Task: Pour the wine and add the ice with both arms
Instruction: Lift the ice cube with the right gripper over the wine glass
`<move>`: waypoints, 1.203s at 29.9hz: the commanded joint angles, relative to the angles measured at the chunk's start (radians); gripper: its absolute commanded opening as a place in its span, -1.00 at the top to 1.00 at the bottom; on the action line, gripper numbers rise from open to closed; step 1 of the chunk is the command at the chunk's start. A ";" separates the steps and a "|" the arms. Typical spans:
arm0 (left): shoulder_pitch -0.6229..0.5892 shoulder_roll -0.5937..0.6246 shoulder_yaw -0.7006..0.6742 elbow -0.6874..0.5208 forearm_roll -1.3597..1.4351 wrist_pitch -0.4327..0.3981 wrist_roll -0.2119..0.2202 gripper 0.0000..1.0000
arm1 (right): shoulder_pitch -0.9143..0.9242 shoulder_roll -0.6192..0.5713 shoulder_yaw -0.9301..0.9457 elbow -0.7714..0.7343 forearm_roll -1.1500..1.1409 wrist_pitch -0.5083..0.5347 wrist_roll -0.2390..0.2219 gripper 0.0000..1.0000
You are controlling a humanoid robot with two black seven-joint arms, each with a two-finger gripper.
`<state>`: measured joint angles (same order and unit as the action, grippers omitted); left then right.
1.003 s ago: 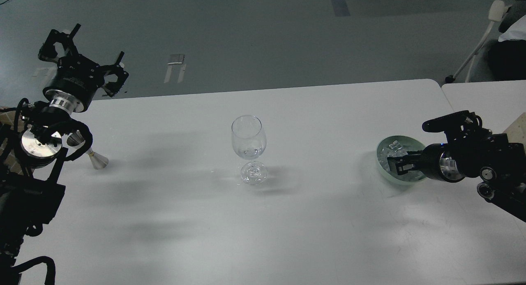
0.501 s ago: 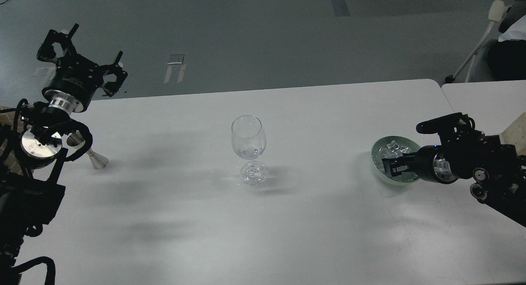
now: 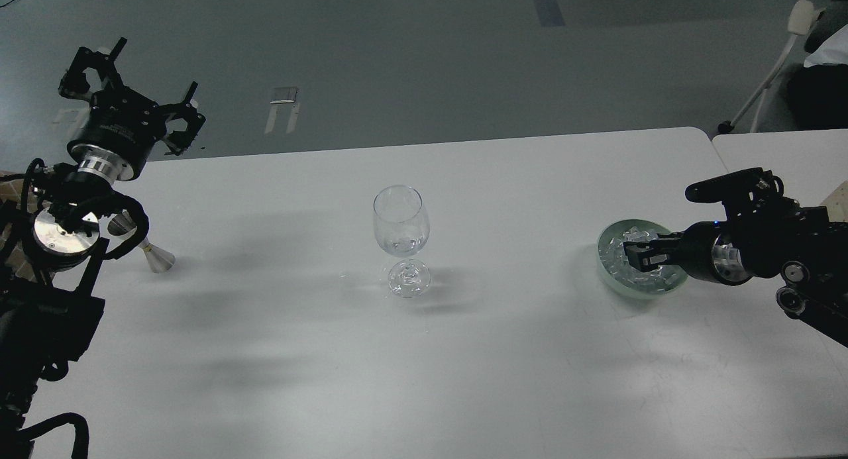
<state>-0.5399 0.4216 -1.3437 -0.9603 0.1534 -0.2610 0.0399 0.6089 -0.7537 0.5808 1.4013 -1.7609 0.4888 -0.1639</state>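
A clear wine glass (image 3: 401, 237) stands upright in the middle of the white table (image 3: 278, 353). A little clear wine (image 3: 402, 248) lies in the bottom of its bowl. Clear ice cubes (image 3: 618, 263) fill a pale green bowl (image 3: 602, 263) at the right. My right gripper (image 3: 637, 255) reaches in from the right and sits low over the ice inside the bowl; its dark fingers lie close together and I cannot see anything between them. My left gripper (image 3: 132, 81) is open and empty, raised above the table's far left edge.
A small silver metal jigger (image 3: 151, 252) lies tilted on the table at the left, partly behind my left arm. A second white table (image 3: 782, 151) adjoins at the far right. A chair leg stands on the floor beyond it.
My right gripper has shifted slightly right and up within the bowl, and the bowl has been nudged a little to the left. The left arm and the glass have barely moved.
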 commanded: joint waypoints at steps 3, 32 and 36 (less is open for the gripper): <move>0.000 -0.004 0.000 -0.003 0.001 0.002 0.000 -0.96 | 0.000 -0.038 0.105 0.067 0.003 0.000 0.000 0.62; -0.011 0.009 0.001 -0.014 0.002 0.011 0.002 -0.96 | 0.133 0.376 0.186 0.209 -0.008 0.000 -0.043 0.61; -0.009 0.022 0.001 -0.014 0.002 0.011 0.002 -0.96 | 0.146 0.436 0.183 0.202 -0.019 0.000 -0.057 0.61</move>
<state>-0.5507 0.4348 -1.3432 -0.9743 0.1550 -0.2501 0.0413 0.7471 -0.3587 0.7660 1.6069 -1.7734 0.4888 -0.2116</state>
